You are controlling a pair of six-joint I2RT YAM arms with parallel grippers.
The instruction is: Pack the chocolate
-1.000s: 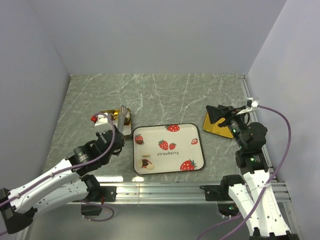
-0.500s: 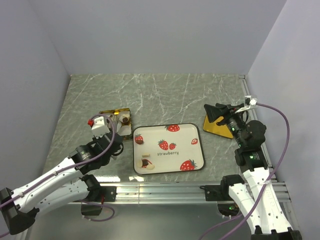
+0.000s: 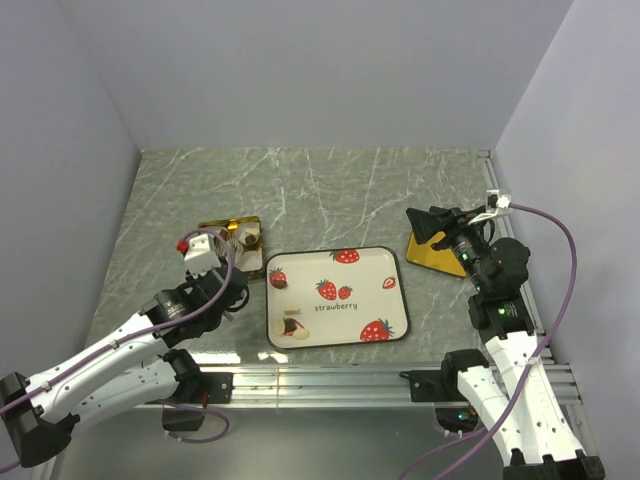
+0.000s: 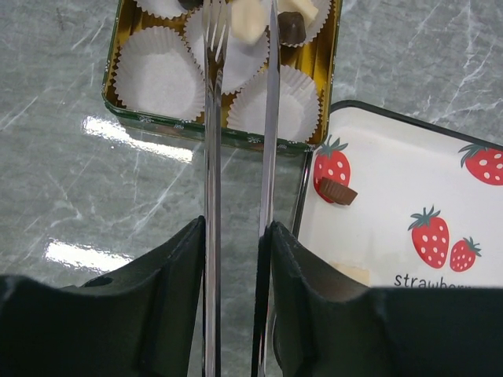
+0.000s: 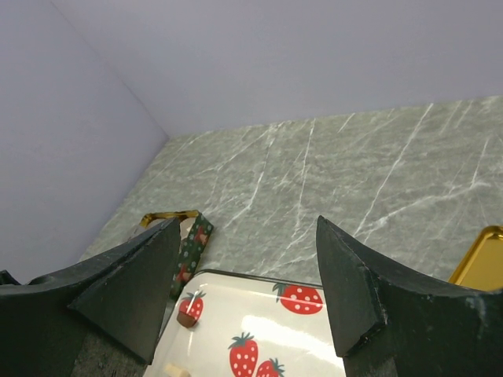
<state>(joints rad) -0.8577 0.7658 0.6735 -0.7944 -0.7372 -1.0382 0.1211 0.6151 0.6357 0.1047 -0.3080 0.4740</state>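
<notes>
My left gripper (image 4: 236,224) (image 3: 228,268) is shut on a pair of metal tongs (image 4: 212,149). The tong tips reach over the gold tin (image 4: 326,86) (image 3: 216,224) with its white paper cups. A cream-white chocolate (image 4: 247,20) sits between the tips, over a cup. A dark chocolate (image 4: 292,28) lies in the cup beside it. On the strawberry tray (image 3: 340,268) (image 4: 440,149) lie a dark chocolate (image 4: 338,191) (image 3: 279,283) (image 5: 186,318) and cream and dark pieces (image 3: 290,324). My right gripper (image 5: 247,222) (image 3: 425,228) hangs open and empty, right of the tray.
A gold lid (image 3: 438,258) (image 5: 479,259) leans under the right gripper, near the table's right edge. Grey walls close in the marble table on three sides. The aluminium rail (image 3: 330,380) runs along the near edge.
The left arm has drawn back slightly and the tongs have come down over the tin; their blades have spread a little. The right gripper has shifted slightly left.
</notes>
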